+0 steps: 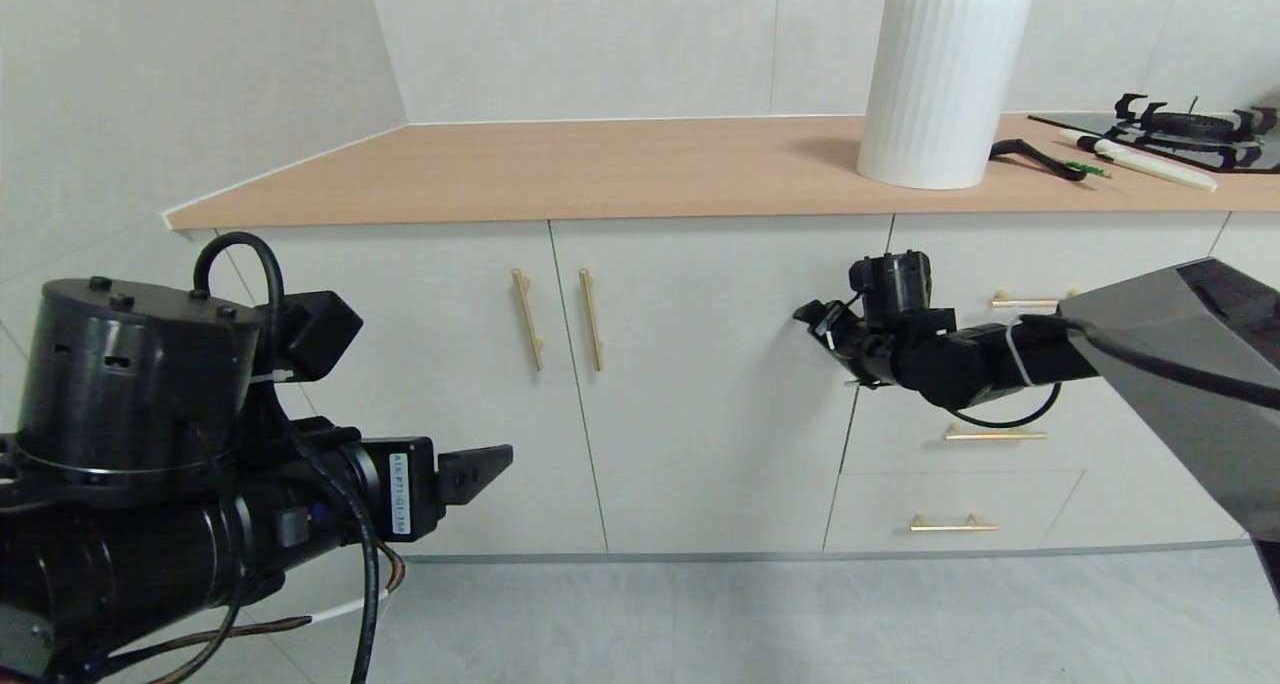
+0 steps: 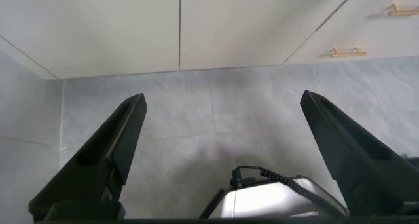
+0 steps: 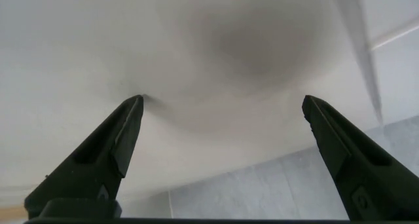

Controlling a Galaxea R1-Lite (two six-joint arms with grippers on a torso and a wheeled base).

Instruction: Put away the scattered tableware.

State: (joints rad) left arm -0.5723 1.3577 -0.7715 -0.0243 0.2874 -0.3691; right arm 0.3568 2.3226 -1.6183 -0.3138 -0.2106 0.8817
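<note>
While a black-handled utensil (image 1: 1035, 156) lies beside the tall white ribbed canister (image 1: 943, 84) on the light wooden bench (image 1: 600, 169), your left pincer (image 2: 222, 96) and right pincer (image 3: 222, 98) gape wide, holding nothing.

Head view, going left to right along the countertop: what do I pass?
White ribbed cylinder → black-handled utensil → long white utensil → black burner grate at the right edge.
</note>
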